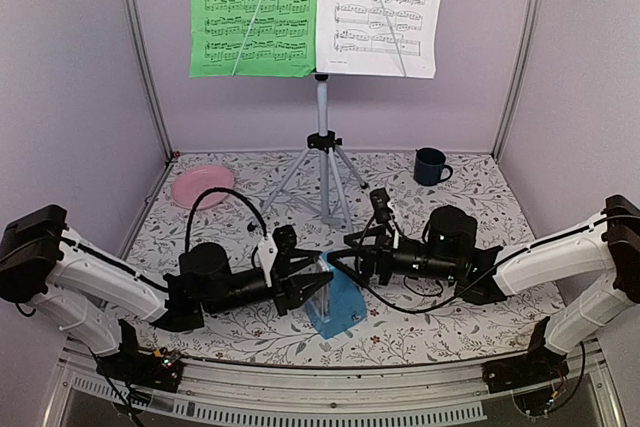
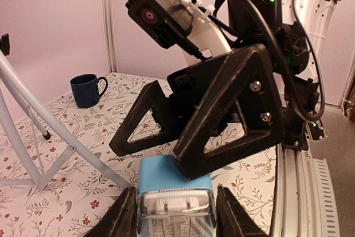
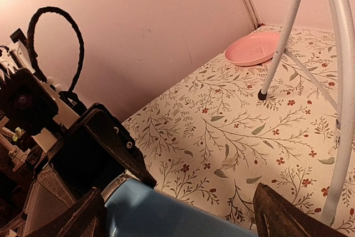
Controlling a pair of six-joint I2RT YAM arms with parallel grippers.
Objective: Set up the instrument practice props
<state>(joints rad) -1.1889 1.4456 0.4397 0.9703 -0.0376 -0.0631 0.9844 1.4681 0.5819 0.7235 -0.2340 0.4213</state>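
The light-blue metronome [image 1: 340, 309] is upright on the table's near middle. My left gripper [image 1: 312, 287] is shut on it; in the left wrist view its fingers [image 2: 119, 217] press both sides of the metronome's clear front [image 2: 175, 203]. My right gripper [image 1: 335, 265] comes in from the right and stands open. Its wide-spread fingers [image 3: 288, 215] straddle the blue body [image 3: 166, 215] with a gap on the right side. The music stand [image 1: 322, 162] stands upright behind on its silver tripod, carrying a green page [image 1: 255, 12] and a white page [image 1: 380, 7].
A dark blue mug [image 1: 430, 165] stands at the back right, and a pink plate [image 1: 200, 187] lies at the back left. The tripod legs [image 2: 33, 120] spread over the floral cloth just beyond both grippers. Walls close in the sides and back.
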